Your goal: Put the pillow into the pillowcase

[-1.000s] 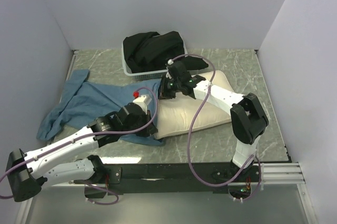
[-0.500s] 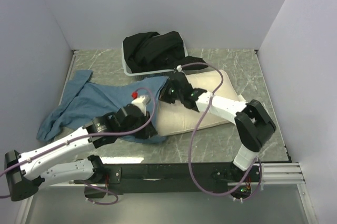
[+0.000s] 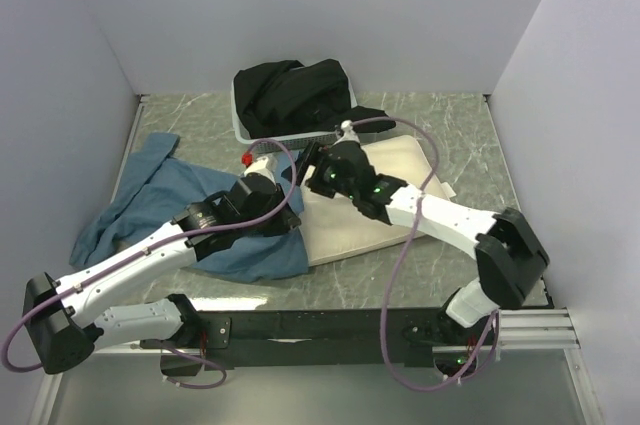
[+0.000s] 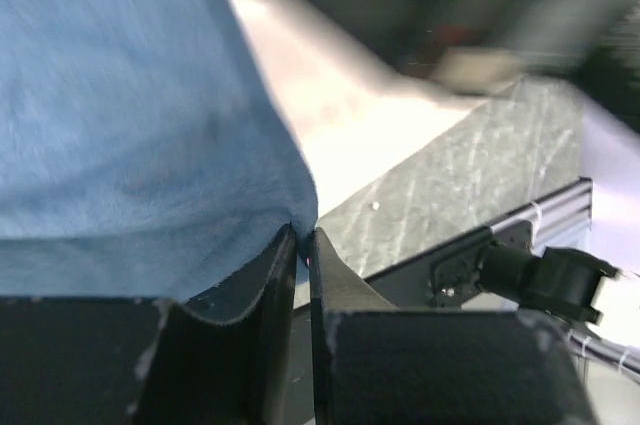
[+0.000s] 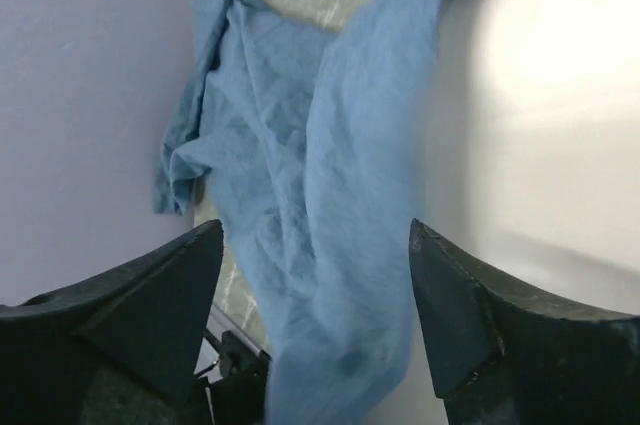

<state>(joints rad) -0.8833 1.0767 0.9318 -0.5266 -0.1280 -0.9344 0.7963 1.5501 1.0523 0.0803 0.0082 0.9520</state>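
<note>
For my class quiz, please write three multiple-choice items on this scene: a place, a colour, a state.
1. Where does the black cloth lie? A in the basket; B on the near rail; C on the wall.
2. What colour is the pillowcase? A red; B blue; C green.
3. How is the right gripper? A open; B shut on fabric; C out of view.
Answers: 1 A, it fills the basket; 2 B, blue in every view; 3 A, its fingers stand wide apart.
</note>
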